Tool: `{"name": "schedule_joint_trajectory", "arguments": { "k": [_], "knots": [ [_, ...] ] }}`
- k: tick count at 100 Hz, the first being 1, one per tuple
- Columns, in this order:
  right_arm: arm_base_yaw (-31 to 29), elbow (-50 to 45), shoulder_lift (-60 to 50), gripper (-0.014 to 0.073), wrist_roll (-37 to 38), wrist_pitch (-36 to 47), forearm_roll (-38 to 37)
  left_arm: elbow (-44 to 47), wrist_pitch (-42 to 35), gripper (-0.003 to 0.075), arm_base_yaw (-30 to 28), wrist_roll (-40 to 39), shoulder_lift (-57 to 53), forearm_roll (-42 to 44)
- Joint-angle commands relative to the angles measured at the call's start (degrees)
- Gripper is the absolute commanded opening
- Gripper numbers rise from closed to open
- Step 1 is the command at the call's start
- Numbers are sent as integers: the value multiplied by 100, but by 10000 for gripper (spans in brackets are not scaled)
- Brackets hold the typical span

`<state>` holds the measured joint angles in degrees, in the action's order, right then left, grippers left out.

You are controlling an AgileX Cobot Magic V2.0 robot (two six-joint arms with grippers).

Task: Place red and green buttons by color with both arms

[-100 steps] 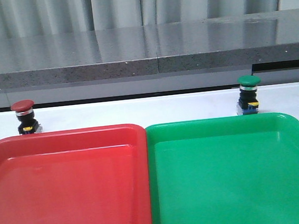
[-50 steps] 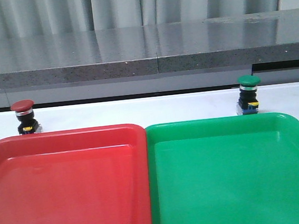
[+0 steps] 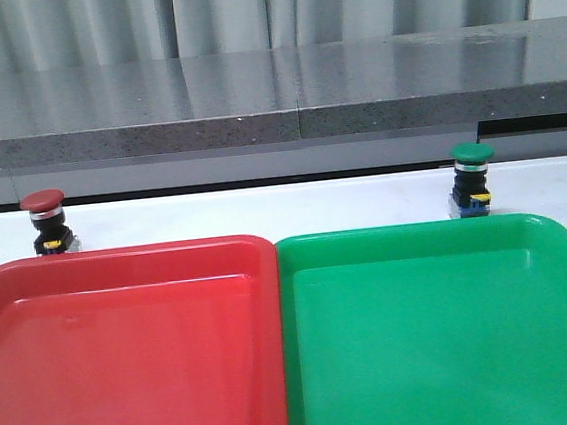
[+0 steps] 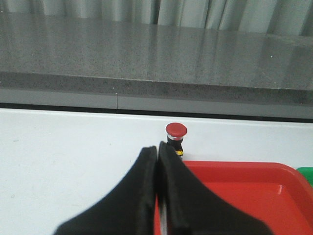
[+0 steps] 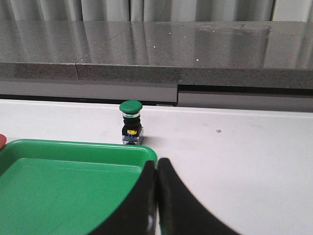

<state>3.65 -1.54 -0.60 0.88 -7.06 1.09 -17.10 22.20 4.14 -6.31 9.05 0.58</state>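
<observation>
The red button (image 3: 45, 221) stands upright on the white table just behind the red tray's far left corner; it also shows in the left wrist view (image 4: 175, 136). The green button (image 3: 472, 179) stands upright behind the green tray's far edge, and shows in the right wrist view (image 5: 131, 122). My left gripper (image 4: 157, 147) is shut and empty, its tips short of the red button, over the red tray's outer edge. My right gripper (image 5: 157, 162) is shut and empty, over the green tray's outer corner, well short of the green button. Neither gripper shows in the front view.
A red tray (image 3: 120, 288) and a green tray (image 3: 439, 258) lie side by side, filling the near table. White table (image 3: 263, 209) runs behind them to a grey stone ledge (image 3: 275, 123) and curtain.
</observation>
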Motion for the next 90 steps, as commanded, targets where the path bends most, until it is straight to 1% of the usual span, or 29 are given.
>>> {"name": "schedule_joint_trajectory", "arguments": {
  "k": [1, 27, 36, 54, 90],
  "knots": [
    [-32, 82, -113, -109, 0, 491, -65, -665, 131, -19, -11, -44, 518, -58],
    [-32, 82, -113, -109, 0, 491, -65, -2038, 1747, -19, -11, -44, 1913, -58],
    [-32, 82, -113, -109, 0, 491, -65, -2354, 2131, -19, -11, -33, 2302, -58],
    [-32, 82, -113, -109, 0, 491, -65, -2559, 2274, -19, -11, -33, 2700, -58],
    [-32, 82, -113, -109, 0, 491, -65, -2559, 2506, -19, -11, -33, 2739, -58]
  ]
}}
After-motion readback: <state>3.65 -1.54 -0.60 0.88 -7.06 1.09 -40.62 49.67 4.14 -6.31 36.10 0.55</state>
